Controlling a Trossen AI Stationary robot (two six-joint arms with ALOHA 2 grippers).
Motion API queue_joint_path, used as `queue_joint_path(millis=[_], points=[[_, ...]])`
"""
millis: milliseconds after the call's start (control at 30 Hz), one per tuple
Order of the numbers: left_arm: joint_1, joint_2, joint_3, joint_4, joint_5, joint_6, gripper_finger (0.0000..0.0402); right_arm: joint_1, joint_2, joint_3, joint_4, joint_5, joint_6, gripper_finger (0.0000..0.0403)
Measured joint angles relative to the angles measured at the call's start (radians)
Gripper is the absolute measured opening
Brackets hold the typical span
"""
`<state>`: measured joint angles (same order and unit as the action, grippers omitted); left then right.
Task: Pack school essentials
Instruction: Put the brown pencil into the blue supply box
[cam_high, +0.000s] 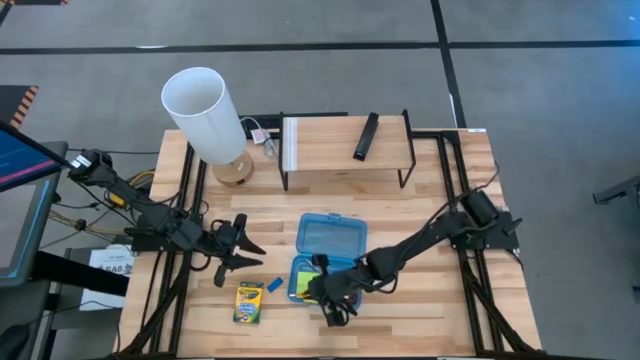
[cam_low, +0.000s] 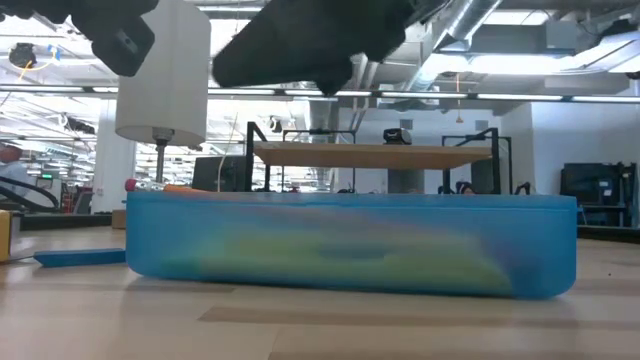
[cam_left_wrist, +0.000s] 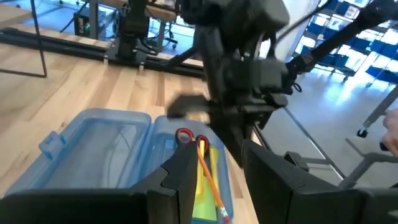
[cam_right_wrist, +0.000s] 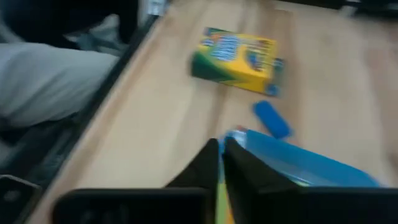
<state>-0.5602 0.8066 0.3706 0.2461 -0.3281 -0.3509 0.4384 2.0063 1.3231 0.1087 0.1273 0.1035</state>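
I see the right gripper (cam_high: 328, 300) over the blue case (cam_high: 331, 238) at lower centre, fingers almost together, and I cannot tell if they hold something. The left gripper (cam_high: 243, 247) waits spread apart at left, holding nothing; the crayon box (cam_high: 249, 301) and blue eraser (cam_high: 275, 286) lie beside the case.

No text, number or sign is legible to us but the brand name Crayola. The crayon box (cam_right_wrist: 238, 58), lying near the front edge of the tabletop (cam_high: 420, 310) toward its left corner, carries this name on its yellow and green face, but we cannot read the white paper (cam_high: 108, 263) beside the table's left edge.
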Motion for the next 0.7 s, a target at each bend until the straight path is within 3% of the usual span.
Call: queue_joint_path(millis=[67,300,500,700], points=[[0.0,0.0,0.0,0.008,-0.002,0.002,0.0114,0.0,0.026,0.0,0.029,-0.042,0.002,0.0011],[0.0,0.0,0.0,0.015,-0.019,0.003,0.0114,-0.019,0.093,0.0,0.052,-0.056,0.059,0.0025],[0.0,0.0,0.0,0.015,-0.02,0.003,0.0114,-0.035,0.09,0.0,-0.063,-0.054,0.113,0.0005],[0.0,0.0,0.0,0.014,-0.02,0.003,0.0114,-0.049,0.053,-0.002,-0.168,-0.032,0.158,0.0016]])
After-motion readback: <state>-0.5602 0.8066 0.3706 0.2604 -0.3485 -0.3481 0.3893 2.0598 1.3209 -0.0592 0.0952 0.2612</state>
